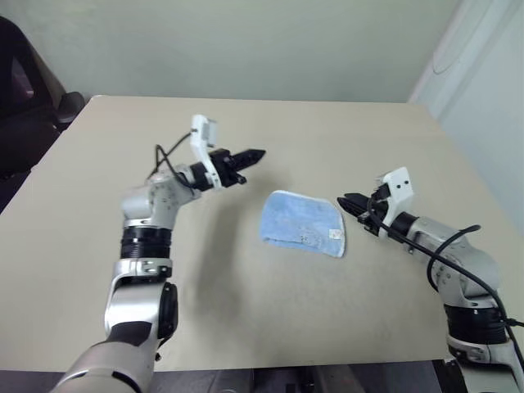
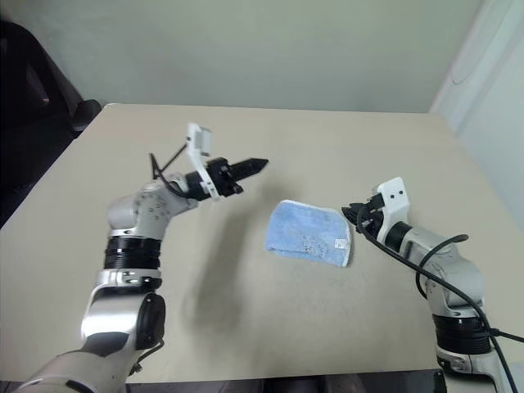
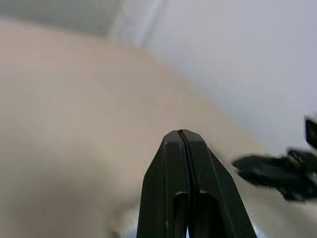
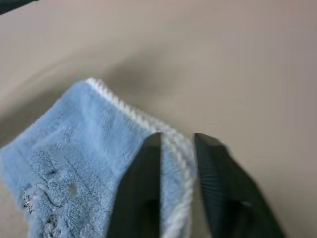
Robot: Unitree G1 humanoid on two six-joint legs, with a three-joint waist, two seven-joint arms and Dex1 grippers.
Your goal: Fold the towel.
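Beige table (image 1: 246,311), one towel (image 1: 300,223) (folded)

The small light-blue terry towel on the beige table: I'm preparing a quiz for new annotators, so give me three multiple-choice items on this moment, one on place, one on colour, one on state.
1. Where does the small light-blue terry towel lie on the beige table?
A. between the two hands
B. at the table's far edge
C. under the left arm

2. What colour is the towel's edging?
A. red
B. white
C. black

3. How do the left hand's fingers stand?
A. wide apart
B. pressed together
C. closed on the towel

Answers: 1 A, the towel sits between the left hand and the right hand. 2 B, white stitching runs along its border. 3 B, the left wrist view shows both fingers meeting, nothing between.
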